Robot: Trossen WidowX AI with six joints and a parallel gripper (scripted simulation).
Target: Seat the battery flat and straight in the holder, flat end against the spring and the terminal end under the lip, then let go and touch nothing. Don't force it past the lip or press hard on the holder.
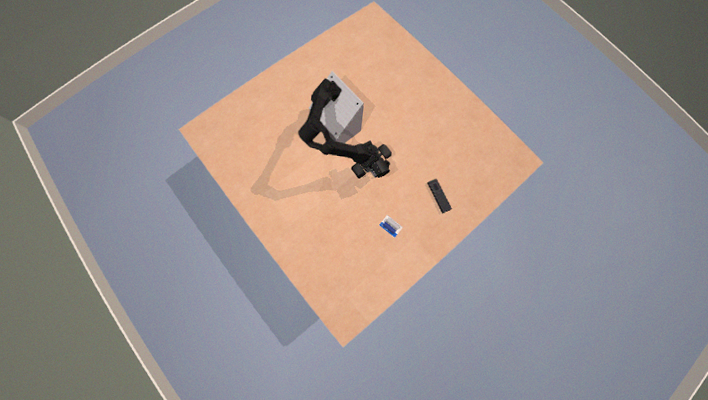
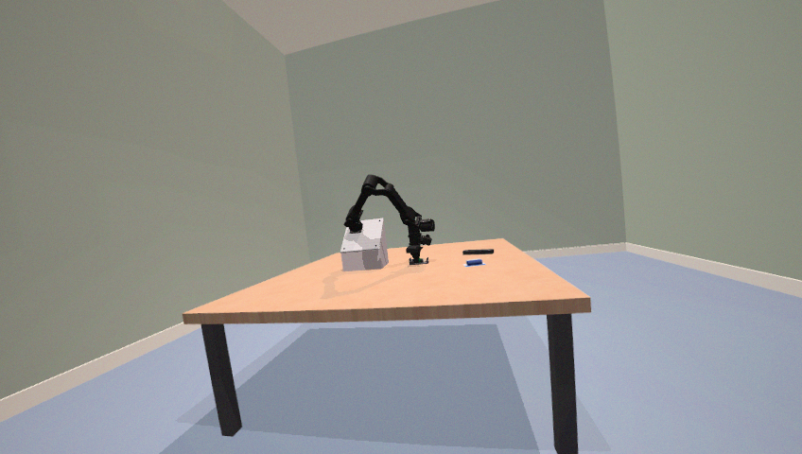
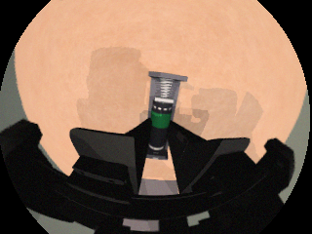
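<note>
In the wrist view my gripper (image 3: 159, 123) is shut on the battery (image 3: 160, 124), a small cylinder with a green band and a dark body. The battery points away from the camera, in line with the grey holder (image 3: 168, 78). Its far end meets the holder's coiled spring (image 3: 164, 93). The near end and the lip can be seen in the gap between my fingers. In the top and exterior views my gripper (image 1: 377, 167) (image 2: 416, 258) is down at the table top, in front of the arm's base. The battery and holder are too small to make out there.
A grey base block (image 1: 345, 113) (image 2: 364, 253) carries the arm. A flat black bar (image 1: 438, 196) (image 2: 478, 251) lies to the right of my gripper. A small blue and white object (image 1: 389, 226) (image 2: 474, 262) lies nearer the table's (image 1: 337, 280) edge.
</note>
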